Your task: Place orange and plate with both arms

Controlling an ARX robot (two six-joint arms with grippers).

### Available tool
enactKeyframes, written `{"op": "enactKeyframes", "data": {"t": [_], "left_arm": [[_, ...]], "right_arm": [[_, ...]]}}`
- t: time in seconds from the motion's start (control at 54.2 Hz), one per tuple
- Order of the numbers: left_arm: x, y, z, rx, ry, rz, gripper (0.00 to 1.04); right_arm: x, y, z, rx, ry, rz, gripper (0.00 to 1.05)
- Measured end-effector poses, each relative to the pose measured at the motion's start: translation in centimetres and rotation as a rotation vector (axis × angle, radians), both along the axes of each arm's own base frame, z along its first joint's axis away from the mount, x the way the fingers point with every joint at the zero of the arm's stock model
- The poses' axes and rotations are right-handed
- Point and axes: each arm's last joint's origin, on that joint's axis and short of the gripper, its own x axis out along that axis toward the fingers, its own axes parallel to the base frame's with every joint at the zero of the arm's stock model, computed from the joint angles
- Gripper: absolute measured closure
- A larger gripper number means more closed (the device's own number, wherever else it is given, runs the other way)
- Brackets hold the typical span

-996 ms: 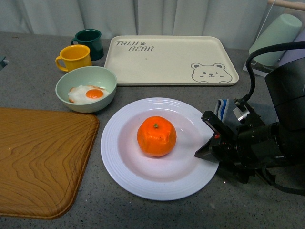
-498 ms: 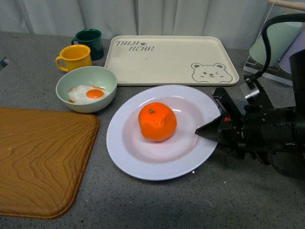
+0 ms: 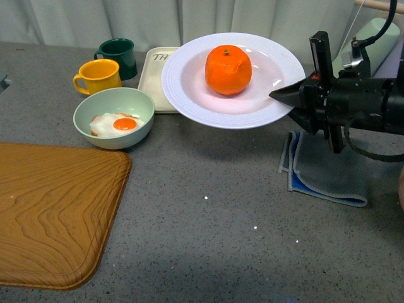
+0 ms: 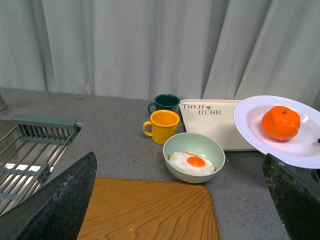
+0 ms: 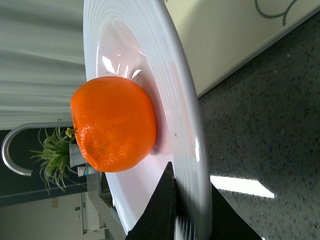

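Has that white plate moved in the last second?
Yes. The plate, in the right gripper, rose from the counter and now covers most of the bear tray behind.

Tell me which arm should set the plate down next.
Right, probably: its gripper clamps the plate by the rim, orange aboard, lifted above the counter. The left gripper is open and holds nothing.

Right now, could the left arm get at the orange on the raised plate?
Probably yes: the left gripper is open and empty, and the orange sits uncovered on the plate the right gripper holds aloft.
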Motion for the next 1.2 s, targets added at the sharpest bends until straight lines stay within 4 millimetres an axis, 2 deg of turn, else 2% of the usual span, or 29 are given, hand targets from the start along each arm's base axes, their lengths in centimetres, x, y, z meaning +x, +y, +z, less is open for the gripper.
{"op": "enactKeyframes", "data": {"t": [0.221, 0.443, 0.646, 0.849, 0.941, 1.015, 1.07, 1.144, 1.199], "left_arm": [[0.0, 0.0, 0.0, 0.000, 0.000, 0.000, 0.07], [0.0, 0.0, 0.0, 0.000, 0.000, 0.000, 0.07], [0.0, 0.0, 0.0, 0.000, 0.000, 0.000, 0.07], [0.0, 0.0, 0.0, 0.000, 0.000, 0.000, 0.07], [0.0, 0.0, 0.0, 0.000, 0.000, 0.000, 0.07], [0.0, 0.0, 0.0, 0.000, 0.000, 0.000, 0.07], [0.0, 0.0, 0.0, 0.000, 0.000, 0.000, 0.07], [0.0, 0.0, 0.0, 0.000, 0.000, 0.000, 0.07], [0.0, 0.0, 0.0, 0.000, 0.000, 0.001, 0.07]], "right_arm": [[7.1, 1.3, -1.5, 0.020, 0.097, -0.039, 1.01], [10.9, 2.1, -2.4, 0.002, 0.145, -0.055, 1.01], [13.1, 2.9, -2.6, -0.041, 0.184, -0.058, 1.00], [12.8, 3.1, -2.6, -0.096, 0.183, -0.019, 0.70], [11.4, 3.3, -2.2, -0.239, 0.139, -0.007, 0.52], [9.4, 3.5, -0.6, -0.475, 0.004, 0.016, 0.34], [8.6, 3.5, 0.4, -0.568, -0.069, 0.045, 0.27], [6.5, 3.3, 2.6, -0.734, -0.221, 0.064, 0.11], [5.0, 2.9, 3.3, -0.960, -0.464, -0.119, 0.18]]}}
